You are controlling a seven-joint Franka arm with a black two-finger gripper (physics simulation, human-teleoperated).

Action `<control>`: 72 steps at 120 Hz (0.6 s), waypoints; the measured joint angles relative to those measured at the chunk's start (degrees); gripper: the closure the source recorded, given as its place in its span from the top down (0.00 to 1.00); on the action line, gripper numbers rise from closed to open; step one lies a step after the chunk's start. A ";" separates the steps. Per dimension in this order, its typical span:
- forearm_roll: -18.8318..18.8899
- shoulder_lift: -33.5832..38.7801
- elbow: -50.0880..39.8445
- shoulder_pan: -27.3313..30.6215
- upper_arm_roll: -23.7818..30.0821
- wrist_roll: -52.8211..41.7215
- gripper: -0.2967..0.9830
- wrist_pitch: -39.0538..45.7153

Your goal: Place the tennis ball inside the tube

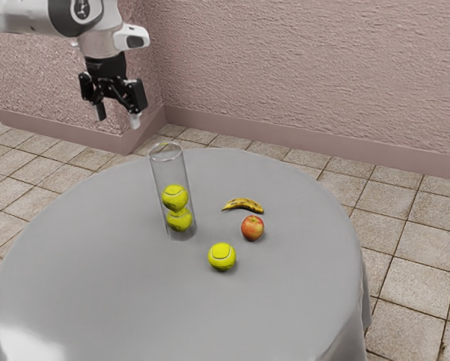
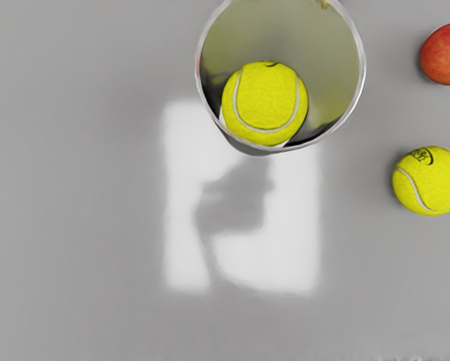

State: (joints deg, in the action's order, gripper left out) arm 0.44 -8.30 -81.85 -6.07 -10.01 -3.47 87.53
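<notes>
Two balls sit inside the tube, a third ball near the apple; my pincer stands apart.

A bright yellow-green, felt-covered tennis ball with a pale curved seam and dark printed mark rests outside the tube, on the round grey table. The clear, open-topped cylindrical tube stands upright near it, holding two matching yellow-green balls, one above the other.
</notes>
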 joint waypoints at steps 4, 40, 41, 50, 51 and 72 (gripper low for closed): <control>-0.12 -0.08 0.00 -0.01 0.00 -0.13 0.77 -0.06; -1.29 1.47 -0.91 -0.52 10.62 -2.67 0.77 -1.04; -1.56 1.56 -1.02 -0.44 11.05 -2.76 0.77 -1.11; -2.90 2.69 -2.98 -0.93 13.84 -3.32 0.77 -1.06; -2.97 2.93 -3.56 -1.09 13.99 -3.38 0.77 -0.96; -2.34 8.23 -18.33 -5.03 15.07 -4.47 0.77 4.51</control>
State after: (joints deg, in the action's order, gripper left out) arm -1.90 -0.08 -100.18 -11.10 5.05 -7.94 92.04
